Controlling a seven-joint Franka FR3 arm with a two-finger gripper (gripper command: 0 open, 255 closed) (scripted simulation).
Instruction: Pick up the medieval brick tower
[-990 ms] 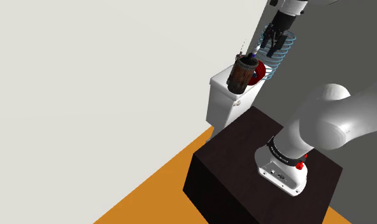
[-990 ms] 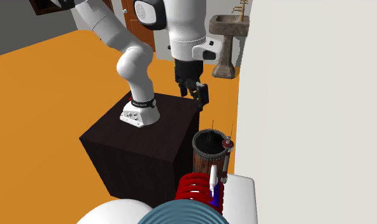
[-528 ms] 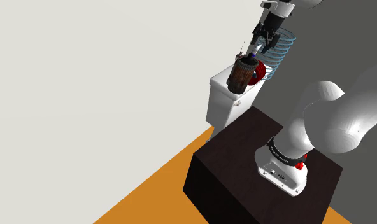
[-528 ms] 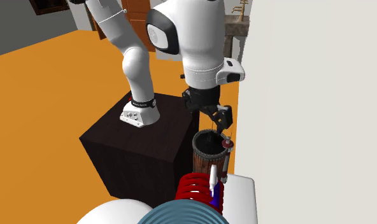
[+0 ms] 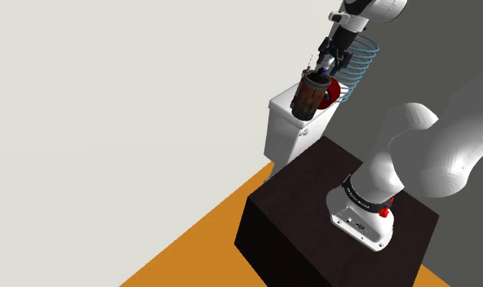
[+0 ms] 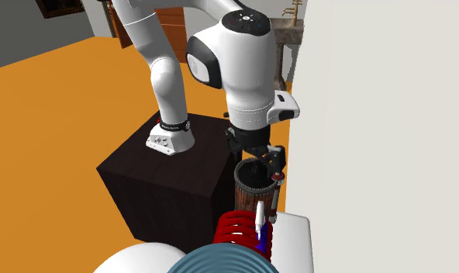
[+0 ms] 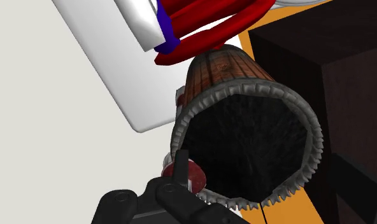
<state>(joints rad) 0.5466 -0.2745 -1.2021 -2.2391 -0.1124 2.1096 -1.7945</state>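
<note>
Black two-finger gripper [image 6: 260,157]: released, spread apart, clasping nothing; pointed down at the open top of the brick tower [image 6: 251,190], just above its rim

Brick tower: round, reddish-brown brickwork, grey toothed rim, hollow and dark inside; upright on top of a white toilet cistern [image 5: 287,130], against the pale wall

Small red-capped piece [image 7: 184,172]: outside the tower's rim, just beside it, close under the gripper

Red coil [image 6: 239,229]: on the same cistern top, right beside the tower on the side away from the stand; contact between the two not clear

Pale blue coil [image 5: 358,61]: beyond the red coil, farther again from the stand

White arm [image 6: 243,70]: arched from its base across to the cistern, wrist directly above the tower

Dark brown box stand [image 6: 166,174]: just beside the cistern, on orange floor [image 6: 57,101]

Stone pedestal basin [image 6: 276,39]: well apart, at the far end of the wall in the second exterior view
</note>
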